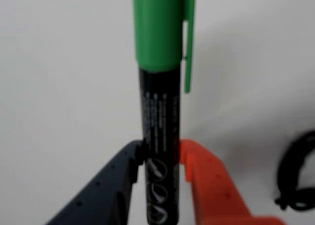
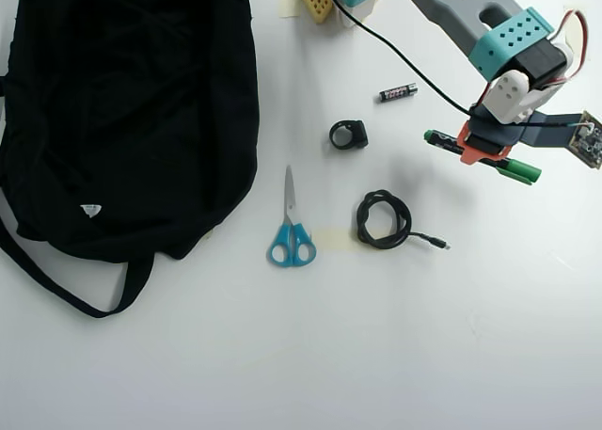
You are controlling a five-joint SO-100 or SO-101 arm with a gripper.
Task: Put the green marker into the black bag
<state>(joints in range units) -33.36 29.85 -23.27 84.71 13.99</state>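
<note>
1. The gripper [image 1: 158, 158] is clamped on the green marker [image 1: 158, 102]; in the wrist view a dark finger [image 1: 106, 193] presses the barrel from the left and an orange finger [image 1: 211, 185] from the right.
2. In that view the marker runs straight up the middle, its green cap and clip at the top, the printed dark barrel passing down between the fingers.
3. In the overhead view the gripper [image 2: 482, 148] sits at the right side of the tabletop [image 2: 376, 355], and the green marker [image 2: 513, 169] lies across it, slanting from upper left to lower right, the cap sticking out at the lower right.
4. I cannot tell whether the marker is touching the tabletop or is lifted off it.
5. Just left of the gripper in the overhead view lie a small battery [image 2: 398, 92] and a small black ring-shaped item [image 2: 348, 135].
6. Below these are a coiled black cable [image 2: 382, 219] and blue-handled scissors [image 2: 291, 225].
7. The black bag [image 2: 122, 110] fills the upper left of the overhead view, well apart from the marker, with its strap [image 2: 66, 294] trailing towards the bottom.
</note>
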